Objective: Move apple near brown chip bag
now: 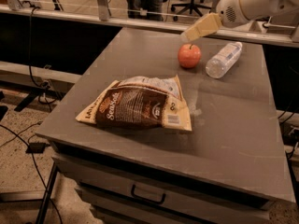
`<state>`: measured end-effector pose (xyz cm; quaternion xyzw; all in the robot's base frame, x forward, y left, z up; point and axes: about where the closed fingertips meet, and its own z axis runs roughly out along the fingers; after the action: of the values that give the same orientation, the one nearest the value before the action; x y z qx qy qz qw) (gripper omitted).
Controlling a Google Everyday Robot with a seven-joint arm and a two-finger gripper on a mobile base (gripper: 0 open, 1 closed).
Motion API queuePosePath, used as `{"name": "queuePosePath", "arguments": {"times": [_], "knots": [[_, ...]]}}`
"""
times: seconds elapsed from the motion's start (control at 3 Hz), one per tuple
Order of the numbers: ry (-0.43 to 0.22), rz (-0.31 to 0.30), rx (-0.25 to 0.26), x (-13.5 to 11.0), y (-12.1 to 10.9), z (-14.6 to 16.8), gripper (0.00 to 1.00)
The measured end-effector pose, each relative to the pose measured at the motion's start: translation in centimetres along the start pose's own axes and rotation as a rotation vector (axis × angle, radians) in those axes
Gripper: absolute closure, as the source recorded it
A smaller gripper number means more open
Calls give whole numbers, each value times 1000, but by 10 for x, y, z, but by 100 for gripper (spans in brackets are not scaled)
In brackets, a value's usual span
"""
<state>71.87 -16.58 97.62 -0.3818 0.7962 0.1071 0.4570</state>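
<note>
The apple (189, 56), small, round and red-orange with a short dark stem, sits on the grey table (233, 125) at the far middle. The brown chip bag (138, 106) lies flat nearer the front, dark brown front with tan edges, white script and a barcode patch. The gripper (196, 31) comes in from the upper right on a white arm; its cream finger tips hang just above the apple, not touching it.
A clear plastic water bottle (223, 59) lies on its side just right of the apple. The table has drawers (147, 195) in its front. Cables and a stand (28, 97) lie on the floor at left. Office chairs stand behind a rail at the back.
</note>
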Motion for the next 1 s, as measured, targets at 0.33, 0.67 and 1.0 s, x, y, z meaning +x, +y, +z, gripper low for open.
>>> {"name": "queuePosePath", "arguments": {"times": [0.33, 0.67, 1.0], "knots": [[50, 18, -25, 13, 8, 18, 0], [64, 33, -68, 31, 19, 34, 0], [87, 38, -86, 49, 25, 43, 0]]}}
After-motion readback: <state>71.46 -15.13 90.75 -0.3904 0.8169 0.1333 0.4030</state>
